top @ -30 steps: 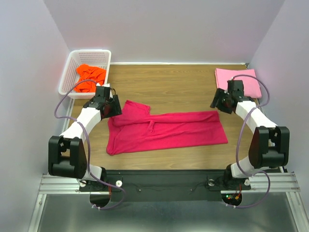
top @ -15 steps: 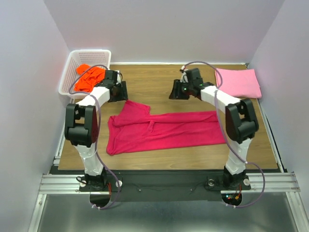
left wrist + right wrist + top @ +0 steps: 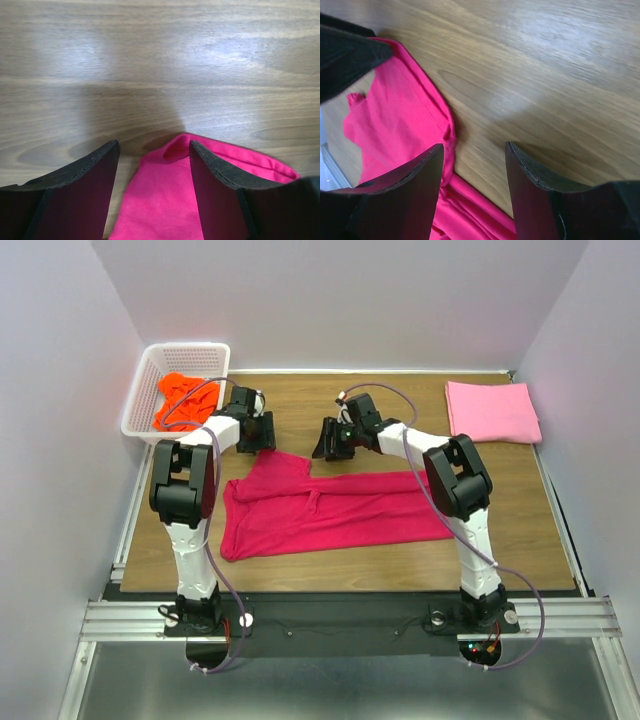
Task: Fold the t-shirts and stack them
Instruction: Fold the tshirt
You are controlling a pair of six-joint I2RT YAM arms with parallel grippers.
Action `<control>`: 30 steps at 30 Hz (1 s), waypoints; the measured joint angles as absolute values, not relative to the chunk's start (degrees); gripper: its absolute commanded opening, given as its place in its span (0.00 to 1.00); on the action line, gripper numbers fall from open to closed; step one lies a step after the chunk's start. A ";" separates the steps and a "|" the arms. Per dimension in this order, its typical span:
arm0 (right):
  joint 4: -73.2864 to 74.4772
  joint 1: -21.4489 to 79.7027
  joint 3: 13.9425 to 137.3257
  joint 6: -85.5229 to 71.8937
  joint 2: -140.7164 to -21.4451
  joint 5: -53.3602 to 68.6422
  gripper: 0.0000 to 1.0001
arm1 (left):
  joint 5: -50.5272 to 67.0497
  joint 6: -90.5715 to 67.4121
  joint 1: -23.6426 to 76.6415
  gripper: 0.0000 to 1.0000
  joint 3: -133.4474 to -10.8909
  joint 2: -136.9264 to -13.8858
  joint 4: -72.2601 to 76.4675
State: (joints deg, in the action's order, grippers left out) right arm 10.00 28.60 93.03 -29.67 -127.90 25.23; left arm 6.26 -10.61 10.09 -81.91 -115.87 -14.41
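Observation:
A crimson-red t-shirt (image 3: 340,510) lies spread flat across the middle of the table. My left gripper (image 3: 262,437) is low at its far left corner and open. In the left wrist view that red corner (image 3: 167,195) sits between the open fingers (image 3: 90,175) of the left gripper (image 3: 153,146), ungripped. My right gripper (image 3: 326,443) hovers open just beyond the shirt's far edge. In the right wrist view the right gripper (image 3: 474,147) is over bare wood, with the red cloth (image 3: 395,120) beside its left finger. A light pink t-shirt (image 3: 492,412) lies folded at the far right. An orange t-shirt (image 3: 180,400) is crumpled in the basket.
A white lattice basket (image 3: 150,370) stands at the far left corner of the wooden table (image 3: 400,400). White walls close in the left, back and right sides. The tip of the left gripper's finger (image 3: 345,55) shows at the top left of the right wrist view.
The right arm swung left from beside the pink shirt to the red shirt's far edge. The left arm moved from the shirt's left side up to its far left corner.

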 measured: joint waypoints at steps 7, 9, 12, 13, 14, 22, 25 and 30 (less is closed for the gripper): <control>8.64 30.15 96.97 -32.32 -131.02 26.85 0.56 | 7.27 -11.18 10.76 0.65 -81.76 -115.98 -13.82; 8.47 30.65 97.51 -32.97 -131.59 27.22 0.52 | 7.46 -11.44 10.81 0.63 -81.58 -115.98 -13.43; 8.29 31.35 97.76 -33.65 -132.05 27.77 0.50 | 7.51 -11.66 10.81 0.58 -81.32 -115.98 -13.08; 8.27 31.64 97.76 -33.95 -132.16 28.14 0.46 | 7.51 -11.84 10.81 0.53 -81.23 -115.98 -12.95; 8.27 31.88 97.76 -34.17 -132.20 28.25 0.44 | 7.51 -11.90 10.81 0.49 -81.10 -115.98 -12.82; 8.51 32.71 97.73 -34.15 -132.68 28.42 0.04 | 7.73 -12.34 10.81 0.00 -81.01 -115.98 -12.95; 8.51 32.71 97.73 -33.89 -132.68 28.21 0.01 | 7.99 -12.14 10.81 0.00 -81.01 -115.98 -13.47; 8.54 32.71 97.65 -32.53 -132.55 28.14 0.01 | 7.86 -12.08 10.81 0.00 -80.90 -115.24 -14.81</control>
State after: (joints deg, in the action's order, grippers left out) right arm 8.54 32.71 97.65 -32.53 -132.55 28.14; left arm 7.86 -12.08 10.81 -80.90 -115.24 -14.81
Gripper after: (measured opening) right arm 0.041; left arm 0.041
